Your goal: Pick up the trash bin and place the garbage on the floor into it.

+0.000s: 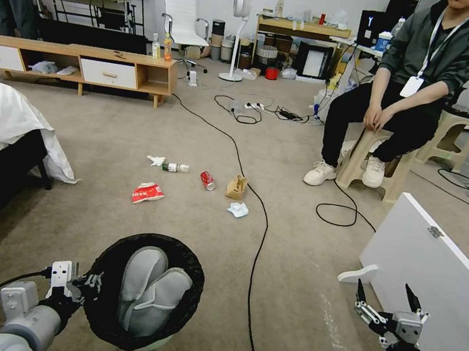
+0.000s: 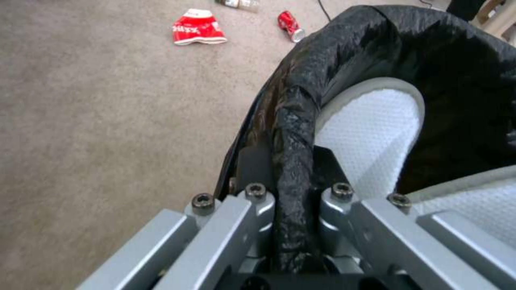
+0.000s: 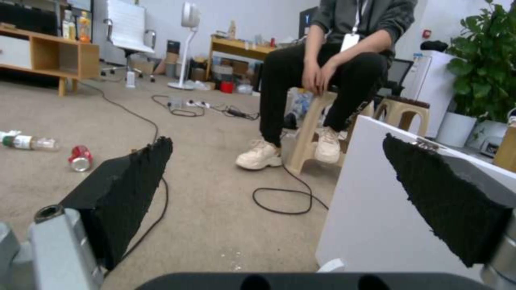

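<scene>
Jaws of left gripper (image 2: 293, 193) clamp the trash bin (image 1: 142, 291) rim — bin in hand, near the robot; right gripper (image 1: 388, 300) spread, empty. Garbage — can (image 1: 207, 180), wrapper (image 1: 147, 192) — on the floor (image 1: 285, 302) ahead, uncollected.

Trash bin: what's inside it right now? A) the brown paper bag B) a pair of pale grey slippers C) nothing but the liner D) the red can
B. The head view shows a pair of pale grey slippers lying in the black-lined trash bin, whose rim the left gripper clamps; the red can and brown paper bag lie on the floor.
</scene>
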